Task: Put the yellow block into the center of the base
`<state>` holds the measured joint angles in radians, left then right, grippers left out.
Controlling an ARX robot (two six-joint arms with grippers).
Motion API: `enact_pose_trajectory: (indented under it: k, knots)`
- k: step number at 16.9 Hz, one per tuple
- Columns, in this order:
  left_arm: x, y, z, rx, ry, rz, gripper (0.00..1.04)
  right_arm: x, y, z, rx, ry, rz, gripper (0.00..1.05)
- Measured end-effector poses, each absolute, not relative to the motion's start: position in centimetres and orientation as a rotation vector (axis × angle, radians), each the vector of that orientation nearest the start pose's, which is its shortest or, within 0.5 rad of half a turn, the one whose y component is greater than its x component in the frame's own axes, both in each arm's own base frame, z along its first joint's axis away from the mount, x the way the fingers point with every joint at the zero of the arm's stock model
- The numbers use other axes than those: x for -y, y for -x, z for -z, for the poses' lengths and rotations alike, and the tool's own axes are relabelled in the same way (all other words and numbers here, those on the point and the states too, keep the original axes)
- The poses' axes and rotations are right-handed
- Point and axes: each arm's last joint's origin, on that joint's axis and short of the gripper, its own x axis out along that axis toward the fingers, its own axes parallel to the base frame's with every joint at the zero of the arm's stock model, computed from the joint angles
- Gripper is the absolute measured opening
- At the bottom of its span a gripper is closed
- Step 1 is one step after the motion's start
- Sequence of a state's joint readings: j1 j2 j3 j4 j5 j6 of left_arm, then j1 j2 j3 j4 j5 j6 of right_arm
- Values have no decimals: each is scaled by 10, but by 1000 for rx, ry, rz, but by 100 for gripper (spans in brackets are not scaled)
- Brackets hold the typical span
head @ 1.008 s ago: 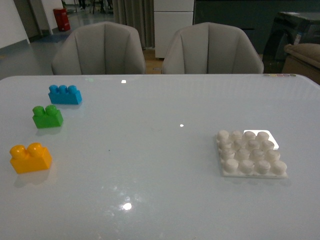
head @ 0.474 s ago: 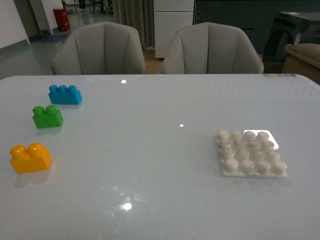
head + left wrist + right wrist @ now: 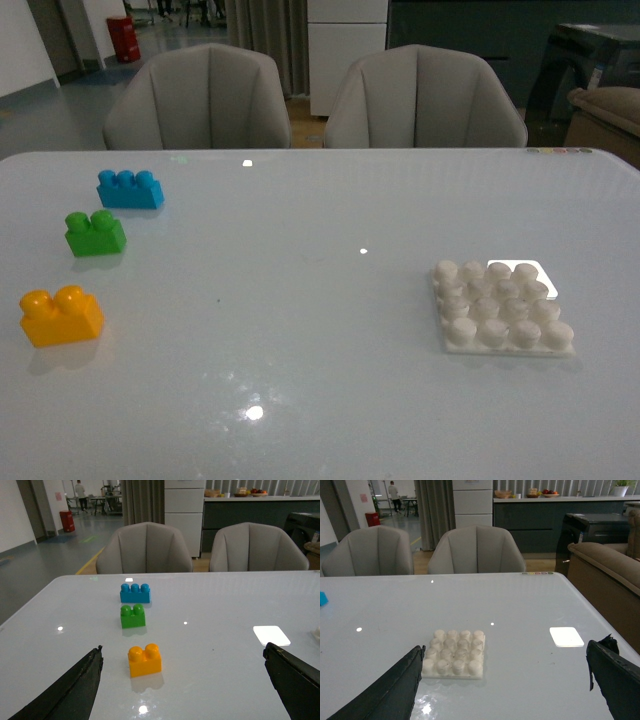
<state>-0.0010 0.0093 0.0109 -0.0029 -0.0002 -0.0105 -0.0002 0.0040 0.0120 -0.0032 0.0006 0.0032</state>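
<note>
Your yellow block [image 3: 61, 315] stands studs-up on the near left of the table [image 3: 320, 200], well apart from the base [image 3: 503, 310], which lies flat on the right with all its studs bare. The block looks like light, stiff, hollow plastic, so it should not give under pressure, but its glossy sides probably offer little grip. Take it across the two long flat walls, below the studs and square to them. That way it cannot twist, and its underside is left free to press down. On this shiny top it will likely skate if one finger touches first, so close on both sides together. The green brick [image 3: 95, 233] sits beyond it and the blue brick [image 3: 130, 189] further back, both apart from the block, so you have room around it. The left gripper [image 3: 182, 650] is spread wide and holds nothing, with the block ahead of it between the lines of its fingers. The right gripper [image 3: 506, 647] is also spread wide and empty, facing the base. The base looks light and loose, so expect it to slide when you press.
</note>
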Motion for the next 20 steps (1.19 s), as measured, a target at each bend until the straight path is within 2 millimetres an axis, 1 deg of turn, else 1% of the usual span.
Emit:
enact_pose_trajectory:
  k: [20]
  knots:
    - [0,-98,-166,-1,10,1,98,0,-97,-167,5,-3,1,98]
